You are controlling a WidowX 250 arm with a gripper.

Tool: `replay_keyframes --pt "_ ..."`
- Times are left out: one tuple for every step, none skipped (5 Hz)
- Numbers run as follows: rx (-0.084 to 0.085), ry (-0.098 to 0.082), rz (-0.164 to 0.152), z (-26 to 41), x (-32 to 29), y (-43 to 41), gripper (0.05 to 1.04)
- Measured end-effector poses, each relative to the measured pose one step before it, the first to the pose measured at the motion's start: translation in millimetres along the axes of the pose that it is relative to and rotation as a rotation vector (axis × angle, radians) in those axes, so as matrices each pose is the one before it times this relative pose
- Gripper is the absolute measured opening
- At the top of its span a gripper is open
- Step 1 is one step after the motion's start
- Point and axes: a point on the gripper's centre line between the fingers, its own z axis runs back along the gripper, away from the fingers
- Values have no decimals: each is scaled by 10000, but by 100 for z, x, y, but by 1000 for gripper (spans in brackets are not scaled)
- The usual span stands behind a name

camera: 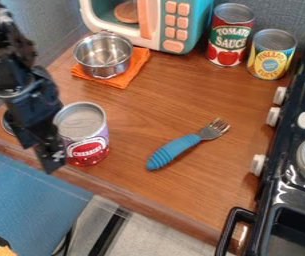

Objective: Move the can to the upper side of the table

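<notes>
The black gripper [46, 142] hangs at the left of the wooden table, its lower end just left of a cherries can [88, 145] and overlapping that can's left edge. This can stands upright near the front left edge, with a silver top and a purple and red label. Whether gripper and can touch, I cannot tell. At the upper right stand a tomato sauce can [228, 37] and, beside it, a yellow and blue pineapple can [271, 55], both upright.
A metal pot [103, 54] sits on an orange cloth [126, 75] at the upper left, before a toy microwave [153, 35]. A blue-handled fork [173, 151] lies right of the cherries can. A black toy stove [288, 165] borders the right side. The wooden table's front edge [141, 204] runs diagonally below.
</notes>
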Motion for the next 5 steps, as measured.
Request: replay_keyframes --pt "149 185 232 -1073 2010 -276 1000" --pt "436 79 -23 -1272 2385 -153 1000" --pt "404 -50 201 -633 1725 450 1000" --pt "-38 -63 -56 -114 2113 -645 1000" --pt "-141 -105 267 552 2439 -377 1000"
